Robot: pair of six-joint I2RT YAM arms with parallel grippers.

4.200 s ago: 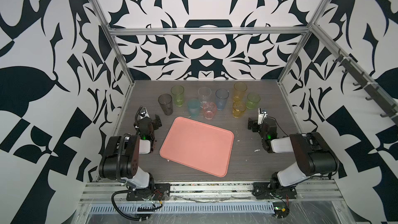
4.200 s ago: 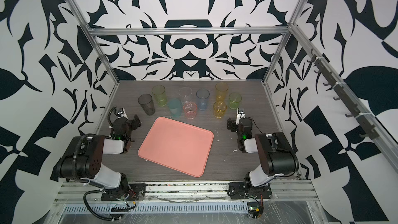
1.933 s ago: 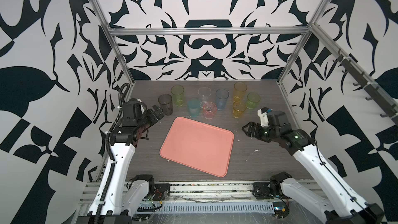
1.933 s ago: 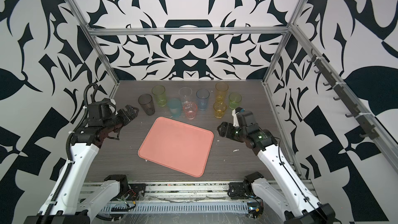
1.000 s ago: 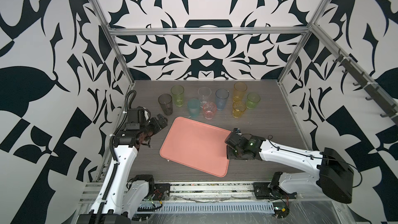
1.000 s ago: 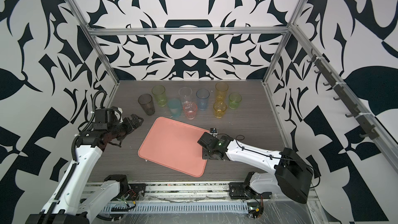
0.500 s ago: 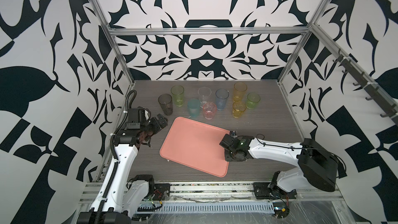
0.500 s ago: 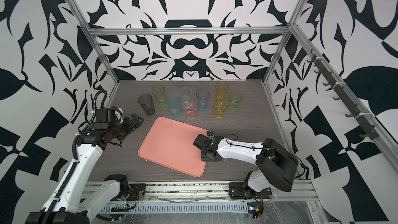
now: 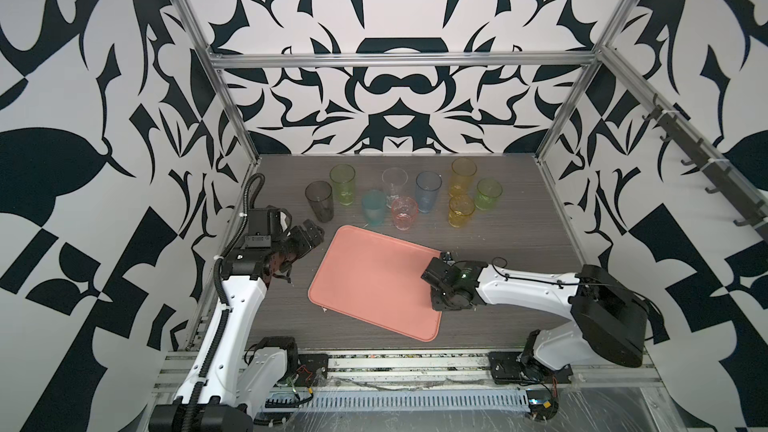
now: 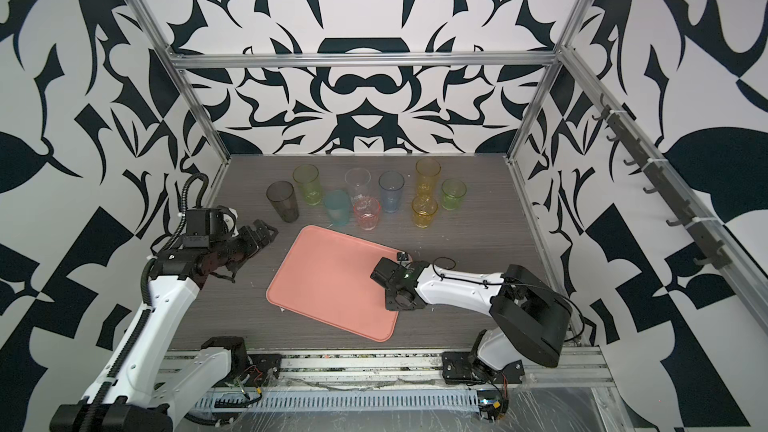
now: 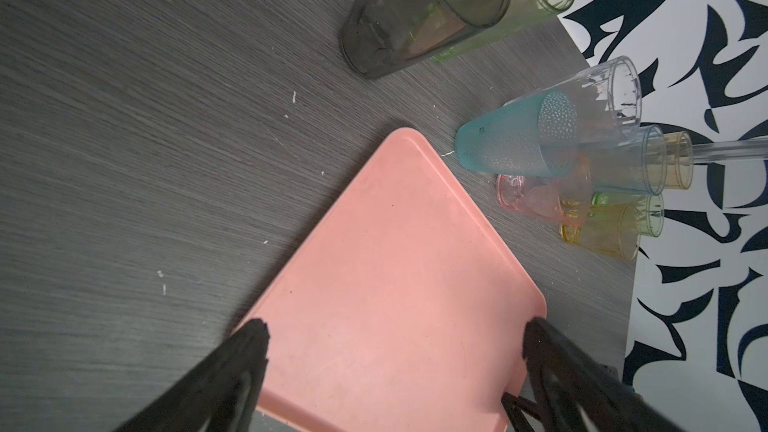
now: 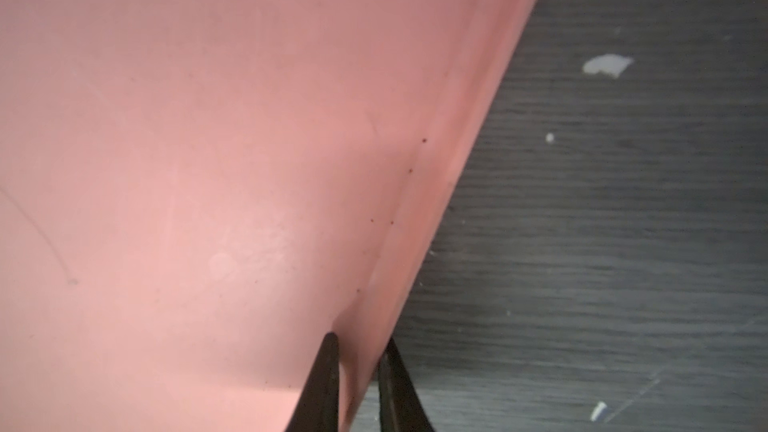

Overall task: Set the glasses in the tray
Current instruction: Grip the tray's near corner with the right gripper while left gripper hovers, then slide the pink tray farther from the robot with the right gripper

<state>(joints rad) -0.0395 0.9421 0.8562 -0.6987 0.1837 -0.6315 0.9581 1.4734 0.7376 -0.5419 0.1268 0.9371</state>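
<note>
The salmon-pink tray (image 9: 374,280) (image 10: 328,280) lies slantwise mid-table with nothing in it. Behind it stand the glasses, all upright on the table: smoky grey (image 9: 319,201), tall green (image 9: 343,184), teal (image 9: 372,207), clear (image 9: 395,187), pink (image 9: 404,212), blue (image 9: 428,192), tall amber (image 9: 463,178), short amber (image 9: 460,210) and short green (image 9: 488,194). My right gripper (image 12: 359,347) (image 9: 434,280) is low at the tray's right edge, its thin fingers pinched on either side of the rim (image 12: 415,209). My left gripper (image 11: 395,328) (image 9: 311,236) hangs wide open left of the tray, near the grey glass, holding nothing.
The dark wood-grain table (image 9: 519,234) is boxed in by patterned walls and aluminium posts. Small white crumbs (image 12: 606,64) lie on the table right of the tray. Both arm bases sit at the front rail.
My right gripper has come down and in to the tray's right edge and its jaws have narrowed onto the rim. The left arm has hardly moved and stays open.
</note>
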